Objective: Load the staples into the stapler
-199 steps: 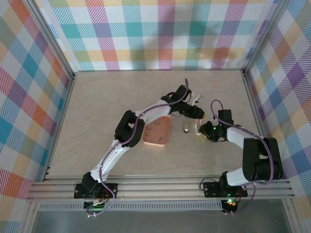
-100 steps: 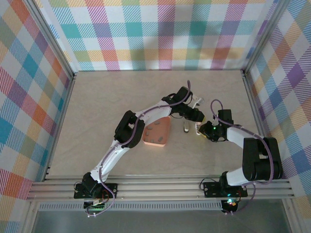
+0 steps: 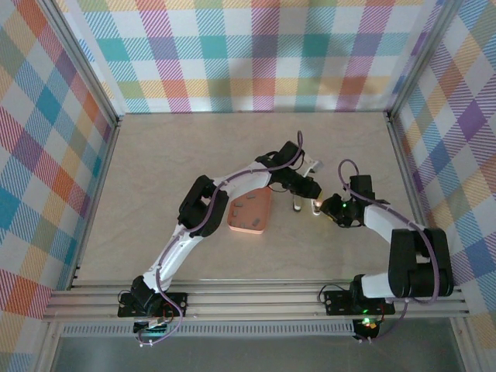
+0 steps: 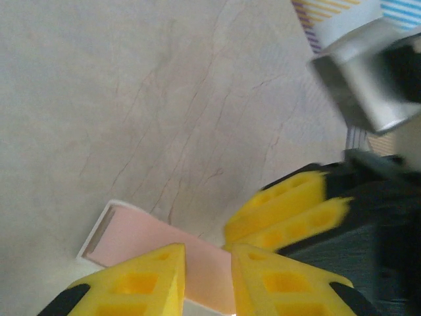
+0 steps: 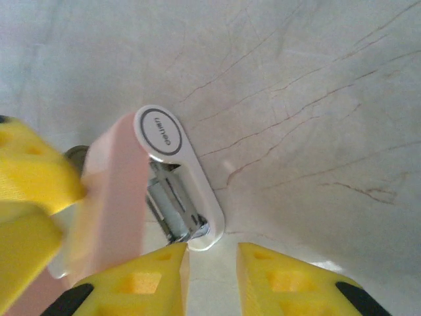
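Top camera: I read the orange tray point(image 3: 249, 229) lying flat on the table point(image 3: 170, 170), with the staples point(image 3: 248, 208) inside it, too small to count. The stapler point(image 3: 297, 203) sits just right of the tray, apart from it.

Right wrist camera: I see the stapler hinged open, with its pink top raised and the metal magazine exposed.

The left gripper point(image 4: 207, 251) has its fingers parted at the pink top. The right gripper point(image 5: 212, 250) has its fingers slightly parted, one tip touching the stapler's white base.

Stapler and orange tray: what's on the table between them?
A small dark and white object. In the top view, it lies between the stapler and the orange tray.
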